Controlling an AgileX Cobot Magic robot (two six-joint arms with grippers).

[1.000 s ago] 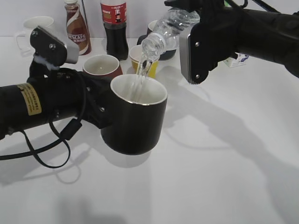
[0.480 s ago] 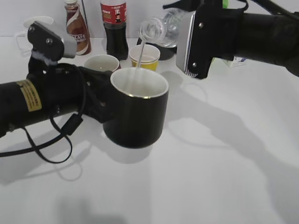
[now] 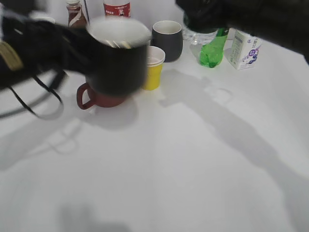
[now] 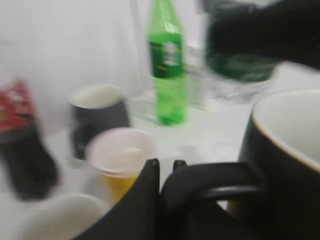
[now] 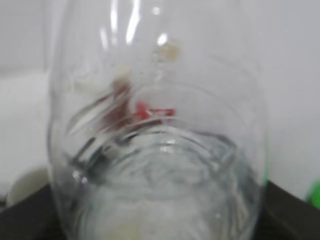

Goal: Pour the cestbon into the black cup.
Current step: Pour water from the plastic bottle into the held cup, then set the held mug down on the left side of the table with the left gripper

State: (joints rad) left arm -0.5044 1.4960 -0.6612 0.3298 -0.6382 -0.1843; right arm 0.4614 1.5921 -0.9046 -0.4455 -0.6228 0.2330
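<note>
The black cup [image 3: 118, 58] is blurred and held in the air over the reddish-brown mug. Its white inside shows in the left wrist view [image 4: 287, 150]. My left gripper [image 4: 165, 164] is shut on the cup's loop handle [image 4: 220, 182]. The cestbon [image 5: 160, 150] is a clear bottle that fills the right wrist view, with water in it. My right gripper [image 3: 205, 17] is shut on it at the top right, well apart from the cup. Its dark green label shows blurred in the left wrist view [image 4: 240, 65].
A reddish-brown mug [image 3: 96, 99], yellow paper cup [image 3: 153, 70], dark grey mug [image 3: 167, 38], green soda bottle [image 3: 212, 48], white carton [image 3: 244, 48], cola bottle [image 3: 117, 7] and coffee bottle [image 3: 75, 14] stand along the back of the table.
The stream of water has stopped. The bottle has been tilted back upright, and the left arm has moved the cup up and to the left.
</note>
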